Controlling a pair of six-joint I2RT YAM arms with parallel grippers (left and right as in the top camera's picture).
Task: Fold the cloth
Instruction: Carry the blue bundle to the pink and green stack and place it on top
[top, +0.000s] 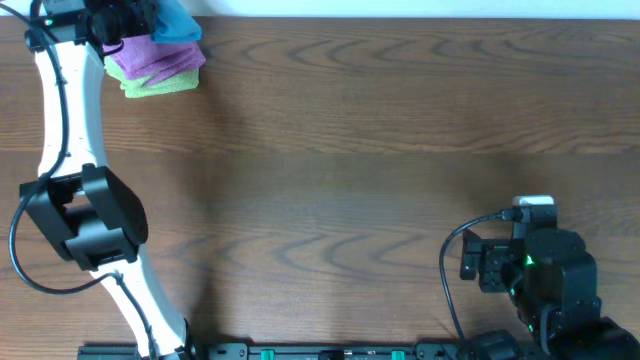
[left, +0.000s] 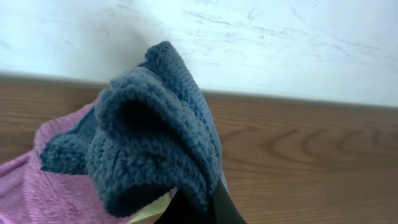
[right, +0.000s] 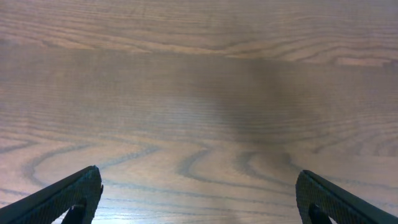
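- Left gripper: clenched on the cloth, fingers pinched together under a bunched handful. In the overhead view it sits at the far left corner of the table, close to the white wall.
- Right gripper: released, fingers spread wide over bare wood, holding nothing. It is well apart from the work, at the near right of the table.
- Location of the cloth: gathered in a lump at the left gripper, over a purple cloth that lies on a light-green cloth. Whether its lower edge touches the purple one cannot be told.
- Handling, judged: soft, light terry that slumps into rolls with no stiffness. The pile should grip well and is not fragile. It will sag and trail from any single hold.
- Hold point, judged: the present grasp is mid-body, which is unsuitable for folding. Spread the cloth flat on open table first, then pinch at corners or along one edge.
- Risk, judged: the pile may drag the purple cloth along.
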